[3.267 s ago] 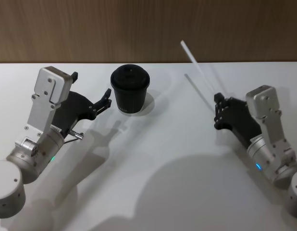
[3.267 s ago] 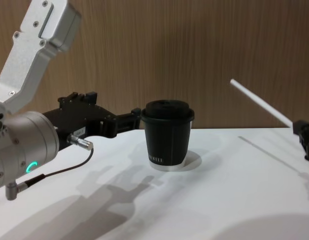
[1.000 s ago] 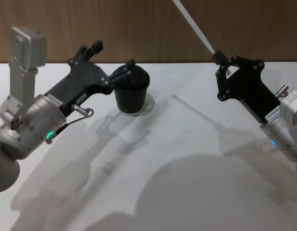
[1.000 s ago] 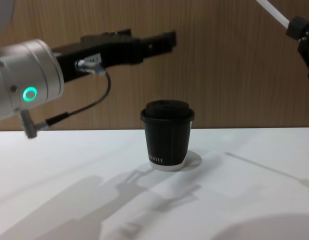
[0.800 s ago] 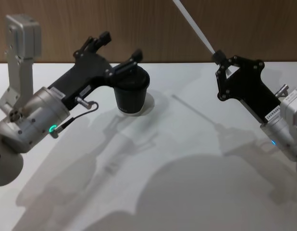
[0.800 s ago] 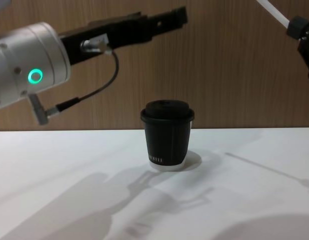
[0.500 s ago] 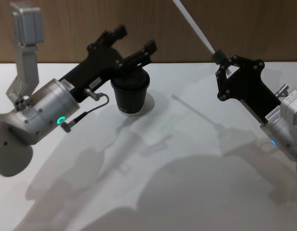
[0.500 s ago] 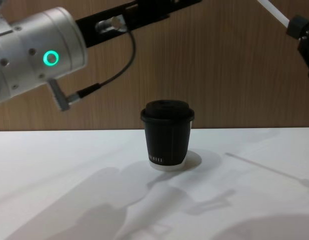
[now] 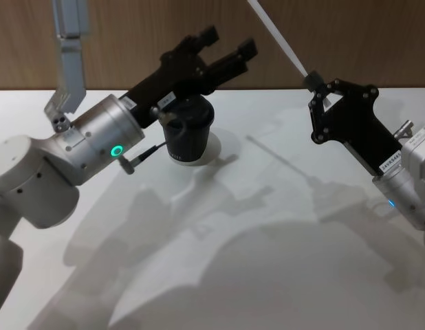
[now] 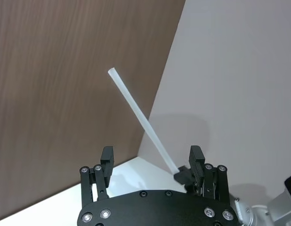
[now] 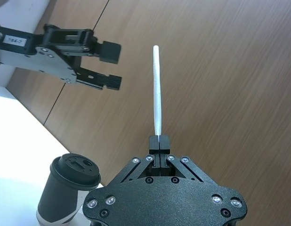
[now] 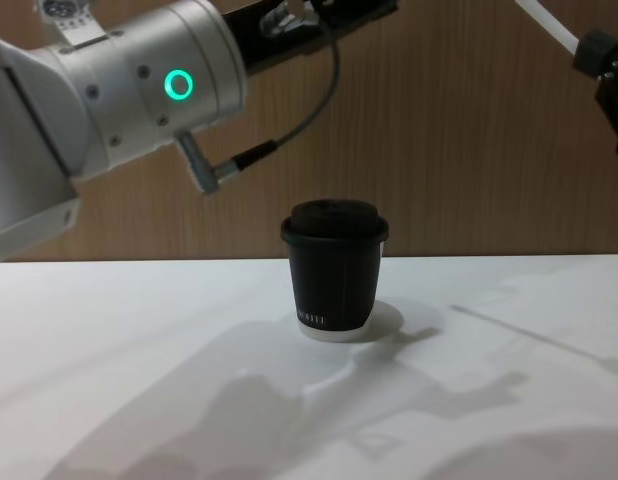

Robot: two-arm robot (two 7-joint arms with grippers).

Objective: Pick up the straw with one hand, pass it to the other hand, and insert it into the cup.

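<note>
The white bench (image 9: 267, 240) lies nearest, bare apart from shadows and the cup (image 9: 188, 134); the cup stands upright on it with its lid on, below the left gripper (image 9: 228, 42) and well to the left of and lower than the right gripper (image 9: 310, 81); in the chest view the cup (image 12: 336, 265) sits mid-bench (image 12: 139, 330) with the silver left arm passing high above it. The left gripper is raised off the bench above the cup's far side, its two fingers spread wide with nothing between them, pointing toward the right gripper; from the right wrist it shows farther off (image 11: 112, 67), apart from the straw (image 11: 156, 89). The right gripper (image 11: 159, 141) is held up at about the same height, its fingers closed tight on the lower end of the straw (image 9: 278, 38); the straw rises from that grip, slanting up and toward the left gripper's side, its free end in the air in front of the wood wall (image 9: 377, 34); from the left wrist the straw (image 10: 136, 113) shows beyond the gap of the open fingers.
</note>
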